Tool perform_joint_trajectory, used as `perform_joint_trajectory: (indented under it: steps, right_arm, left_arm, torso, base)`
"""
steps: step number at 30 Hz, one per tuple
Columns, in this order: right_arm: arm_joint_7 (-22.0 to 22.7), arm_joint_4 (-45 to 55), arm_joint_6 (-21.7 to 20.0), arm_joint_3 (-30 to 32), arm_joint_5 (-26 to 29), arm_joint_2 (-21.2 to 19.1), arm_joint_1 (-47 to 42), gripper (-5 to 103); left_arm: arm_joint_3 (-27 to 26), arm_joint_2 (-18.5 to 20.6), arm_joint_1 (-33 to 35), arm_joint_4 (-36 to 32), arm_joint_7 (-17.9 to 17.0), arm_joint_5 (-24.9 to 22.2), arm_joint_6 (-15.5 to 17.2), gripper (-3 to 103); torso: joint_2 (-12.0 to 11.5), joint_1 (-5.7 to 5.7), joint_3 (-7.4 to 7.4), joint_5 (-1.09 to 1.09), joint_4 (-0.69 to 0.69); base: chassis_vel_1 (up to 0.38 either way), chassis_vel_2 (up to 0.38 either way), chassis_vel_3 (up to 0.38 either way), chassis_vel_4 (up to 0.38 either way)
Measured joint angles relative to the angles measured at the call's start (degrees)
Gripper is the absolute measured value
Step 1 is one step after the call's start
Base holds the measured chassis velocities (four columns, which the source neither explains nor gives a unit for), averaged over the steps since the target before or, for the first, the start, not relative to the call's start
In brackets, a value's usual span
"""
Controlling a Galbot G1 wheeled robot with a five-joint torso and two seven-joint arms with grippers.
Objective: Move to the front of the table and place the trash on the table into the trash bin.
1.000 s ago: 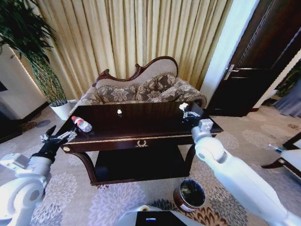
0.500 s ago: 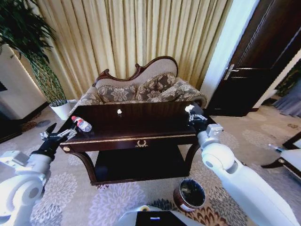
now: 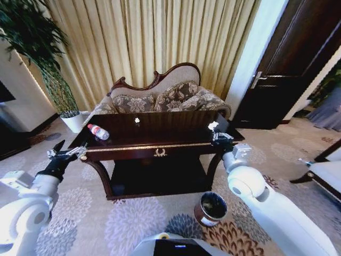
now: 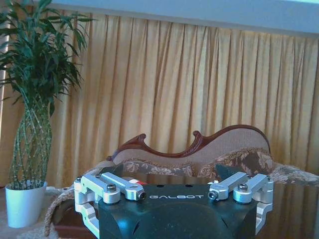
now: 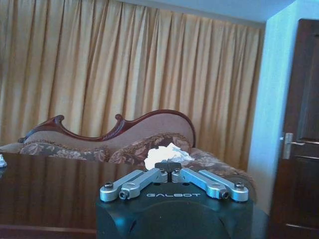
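Note:
The dark glossy table (image 3: 154, 145) stands ahead of me in the head view. A clear bottle with a red cap (image 3: 97, 132) lies on its left end. A small white wad (image 3: 137, 120) sits near the back middle. My right gripper (image 3: 220, 137) hovers over the table's front right corner, shut on another white wad (image 3: 213, 126). The right wrist view shows that wad (image 5: 167, 152) at the closed fingertips of the right gripper (image 5: 168, 168). My left gripper (image 3: 66, 154) hangs open off the table's left front corner, and its spread fingers (image 4: 107, 186) hold nothing. The brown trash bin (image 3: 212, 208) stands on the carpet below the table's right end.
A patterned sofa (image 3: 160, 98) and gold curtains (image 3: 154, 37) back the table. A potted plant (image 3: 58, 90) stands at the far left and a dark door (image 3: 287, 64) at the right. A chair (image 3: 325, 176) sits at the right edge. Patterned carpet lies between me and the table.
The whole head view has shifted, so the camera moved. Against the table, my right gripper and its wad have drawn back toward the front right corner. The left arm holds its pose.

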Motion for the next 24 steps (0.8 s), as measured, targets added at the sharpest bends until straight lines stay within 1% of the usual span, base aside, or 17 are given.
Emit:
perform_joint_trajectory:
  steps: [4, 7, 9, 11, 13, 14, 15, 16, 17, 19, 21, 22, 23, 24]
  right_arm:
    - [-0.8, -2.4, 1.2, -0.7, -1.3, 0.7, -0.4, 0]
    - [-3.2, -4.8, 1.9, -1.0, -2.2, 1.8, -1.8, 0]
    - [-3.5, -5.5, 1.8, -1.1, -2.3, 2.2, -2.1, 0]
    - [-4.3, -8.3, -0.8, -1.1, -2.3, 4.0, -4.2, 0]
    - [-4.5, -8.8, -1.4, -1.0, -2.3, 4.4, -4.8, 0]
    - [-5.3, -10.7, -3.2, -0.8, -2.3, 5.6, -6.7, 0]
    - [-5.9, -12.3, -3.7, -0.7, -2.9, 6.6, -8.0, 0]
    - [-5.9, -12.3, -3.7, -0.7, -2.9, 6.6, -8.0, 0]
    - [-6.1, -13.6, -3.9, -0.7, -3.3, 7.5, -8.8, 0]
    - [-6.2, -18.5, -4.8, -0.7, -4.0, 10.2, -9.6, 0]
    - [-6.2, -18.5, -4.8, -0.7, -4.0, 10.2, -9.6, 0]
    - [-6.4, -25.0, -5.1, -0.9, -6.1, 12.5, -8.7, 0]
    - [-6.7, -28.6, -4.9, -1.1, -7.6, 13.3, -7.8, 0]
    - [-6.7, -28.6, -4.9, -1.1, -7.6, 13.3, -7.8, 0]
  left_arm:
    - [0.0, -0.1, 0.1, 0.0, 0.0, 0.1, 0.0, 100]
    - [-0.1, -0.4, 0.1, -0.1, 0.1, 0.2, 0.0, 100]
    - [-0.1, -0.5, 0.2, -0.1, 0.1, 0.2, 0.0, 100]
    - [-0.2, -0.7, 0.3, -0.2, 0.1, 0.2, -0.1, 100]
    - [-0.2, -0.7, 0.3, -0.2, 0.2, 0.2, -0.2, 100]
    - [-0.5, -0.7, 0.4, -0.2, 0.2, 0.2, -0.4, 100]
    - [-0.7, -0.7, 0.5, -0.2, 0.2, 0.2, -0.5, 100]
    - [-0.7, -0.7, 0.5, -0.2, 0.2, 0.2, -0.5, 100]
    - [-0.9, -0.7, 0.5, -0.1, 0.2, 0.1, -0.6, 100]
    - [-1.5, -0.7, 0.8, -0.1, 0.5, -0.1, -0.7, 100]
    - [-1.5, -0.7, 0.8, -0.1, 0.5, -0.1, -0.7, 100]
    - [-2.0, -0.7, 1.0, -0.1, 0.8, -0.3, -0.8, 100]
    - [-2.1, -0.7, 1.1, -0.1, 0.8, -0.4, -0.8, 100]
    - [-2.1, -0.7, 1.1, -0.1, 0.8, -0.4, -0.8, 100]
  torso:
    - [0.0, -0.02, -0.01, 0.02, 0.0]
    - [0.0, -0.04, -0.02, 0.01, 0.0]
    - [0.0, -0.03, -0.02, 0.0, 0.0]
    - [0.0, 0.0, 0.02, 0.01, 0.0]
    - [0.0, 0.02, 0.02, 0.02, 0.01]
    - [0.0, 0.07, 0.04, 0.02, -0.01]
    - [0.0, 0.07, 0.03, 0.01, -0.01]
    - [0.0, 0.07, 0.03, 0.01, -0.01]
    - [0.0, 0.07, 0.03, 0.0, -0.01]
    - [0.0, 0.05, 0.02, 0.02, -0.02]
    - [0.0, 0.05, 0.02, 0.02, -0.02]
    - [0.0, 0.0, 0.0, 0.01, 0.0]
    - [0.0, 0.0, 0.0, 0.01, 0.0]
    - [0.0, 0.0, 0.0, 0.01, 0.0]
  base:
    - [0.217, -0.206, -0.192, 0.201]
    - [0.092, -0.103, -0.092, 0.09]
    - [0.024, -0.041, -0.013, 0.023]
    - [0.0, 0.0, 0.0, 0.0]
    - [0.0, 0.0, 0.0, 0.0]
    - [-0.024, 0.033, 0.062, -0.015]
    - [-0.036, 0.036, 0.062, -0.037]
    - [-0.036, 0.036, 0.062, -0.037]
    - [-0.036, 0.029, 0.053, -0.037]
    - [0.0, 0.0, 0.0, 0.0]
    - [0.0, 0.0, 0.0, 0.0]
    - [0.0, 0.0, 0.0, 0.0]
    - [0.0, 0.0, 0.0, 0.0]
    - [0.0, 0.0, 0.0, 0.0]
